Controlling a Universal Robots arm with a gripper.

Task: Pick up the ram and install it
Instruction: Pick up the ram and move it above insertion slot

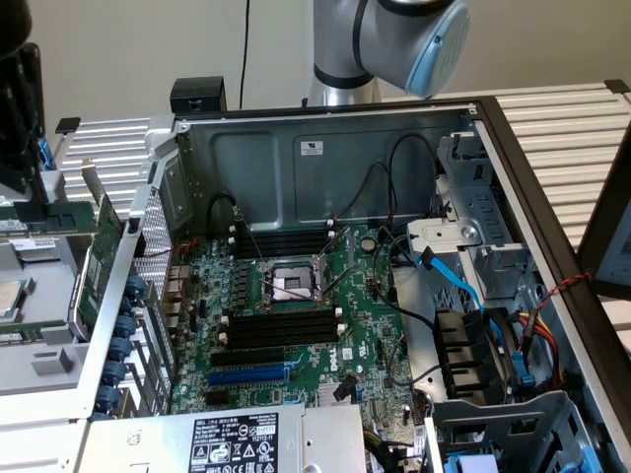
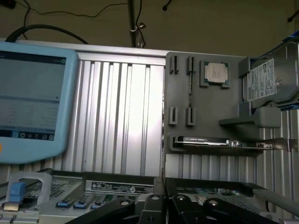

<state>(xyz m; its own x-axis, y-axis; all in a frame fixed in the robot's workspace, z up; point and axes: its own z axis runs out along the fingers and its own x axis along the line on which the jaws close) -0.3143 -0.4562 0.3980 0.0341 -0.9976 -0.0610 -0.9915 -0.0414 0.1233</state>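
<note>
The ram (image 2: 190,77) stands on edge in the grey parts tray (image 2: 187,135), seen as a thin dark stick between small clips. A green strip on the tray at the exterior view's left (image 1: 69,217) seems to be the same stick. My gripper (image 2: 160,184) hangs over the near edge of the open computer case, well short of the tray. Its black fingers (image 2: 155,196) are shut together with nothing between them. The long black memory slots (image 1: 281,325) lie on the motherboard beside the processor socket (image 1: 293,284), with more slots (image 1: 281,241) on its far side.
The tray also carries a processor (image 2: 216,73), a hard drive (image 2: 271,79) and an expansion card with a metal bracket (image 2: 219,142). A blue-rimmed touch-screen pendant (image 2: 30,98) stands beside the tray. Cables and drive bays (image 1: 483,335) fill the case at the exterior view's right.
</note>
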